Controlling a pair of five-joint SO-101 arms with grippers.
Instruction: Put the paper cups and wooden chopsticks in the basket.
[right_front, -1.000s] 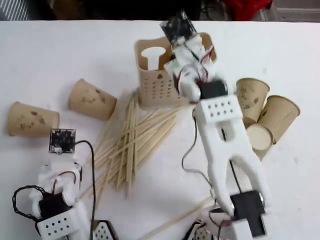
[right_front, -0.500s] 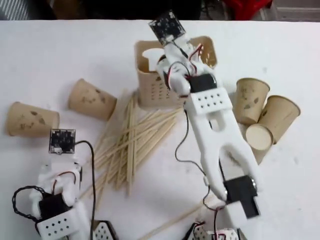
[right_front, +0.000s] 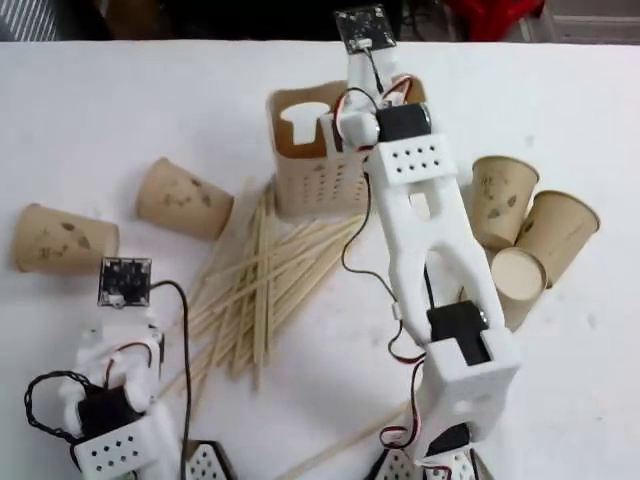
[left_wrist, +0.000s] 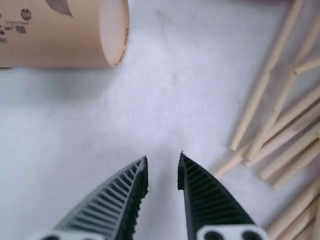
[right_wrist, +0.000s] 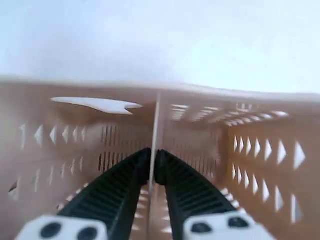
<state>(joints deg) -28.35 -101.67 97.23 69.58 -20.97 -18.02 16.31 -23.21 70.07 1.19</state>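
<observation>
A beige perforated basket (right_front: 305, 165) stands at the table's back middle. My right gripper (right_wrist: 152, 152) reaches down into it, shut on a single wooden chopstick (right_wrist: 156, 125) that stands upright between the jaws. A pile of chopsticks (right_front: 262, 275) lies in front of the basket. Two paper cups (right_front: 65, 238) (right_front: 183, 198) lie on their sides at the left. My left gripper (left_wrist: 162, 162) hovers low over bare table at the front left, open and holding nothing, between a lying cup (left_wrist: 65, 32) and chopstick ends (left_wrist: 270, 135).
Three more paper cups (right_front: 503, 195) (right_front: 560, 230) (right_front: 520, 275) cluster at the right beside the right arm (right_front: 430, 260). A lone chopstick (right_front: 345, 443) lies near the front edge. The basket's inner wall (right_wrist: 250, 160) surrounds the right gripper closely.
The right arm has stretched farther back over the basket and its wrist has swung rightward and tipped down into it. The left arm has kept still.
</observation>
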